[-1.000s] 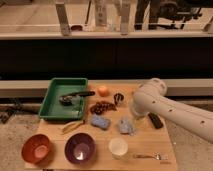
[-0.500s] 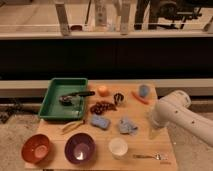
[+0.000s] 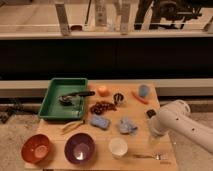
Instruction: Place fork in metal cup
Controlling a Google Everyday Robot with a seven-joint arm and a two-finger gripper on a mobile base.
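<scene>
The fork [image 3: 148, 156], slim and silver, lies flat near the table's front right edge, right of the white cup [image 3: 118, 147]. The metal cup [image 3: 118, 98], small and dark, stands upright toward the back middle, between the orange [image 3: 102, 90] and a red carrot-like item [image 3: 139, 97]. My white arm [image 3: 181, 122] comes in from the right. My gripper [image 3: 153, 134] hangs at its end over the table's right side, just above and behind the fork and well in front and to the right of the metal cup.
A green tray [image 3: 50, 102] at the back left holds a black-handled utensil [image 3: 76, 96]. Also on the table are grapes [image 3: 102, 107], a blue sponge [image 3: 100, 121], a grey-blue cloth [image 3: 127, 125], yellowish tongs [image 3: 72, 126], a blue cup [image 3: 144, 90], a purple bowl [image 3: 80, 148] and an orange bowl [image 3: 36, 148].
My arm has swung from the table's back right toward the front right, lower and nearer the fork. The blue cup and the carrot-like item have come into view. No object has moved.
</scene>
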